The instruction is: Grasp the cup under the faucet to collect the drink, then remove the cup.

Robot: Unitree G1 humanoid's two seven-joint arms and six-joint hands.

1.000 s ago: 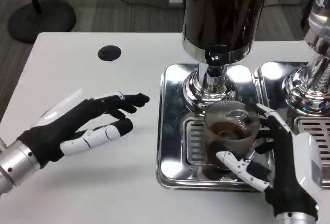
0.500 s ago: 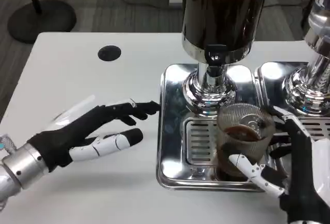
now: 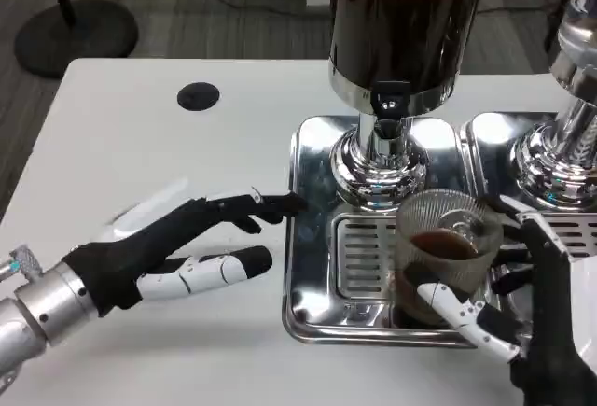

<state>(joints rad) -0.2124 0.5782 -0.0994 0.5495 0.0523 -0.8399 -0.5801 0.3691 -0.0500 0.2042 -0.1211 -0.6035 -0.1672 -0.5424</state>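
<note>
- My right hand (image 3: 536,317) grips the cup (image 3: 446,255), fingers wrapped round its ribbed wall.
- Over the last second the cup has slid right and toward me; it now sits off to the right of the faucet (image 3: 390,107) instead of under it, over the drip tray (image 3: 322,317).
- It holds dark drink, roughly half full, so I judge collection done and removal under way.
- Whether its base has left the grate I can't quite tell; my fingers hide it.
- My left hand (image 3: 173,247) is released, fingers spread, and has crept toward the tray edge, fingertips near it.
- Next I'd carry the cup clear, kept level.
</note>
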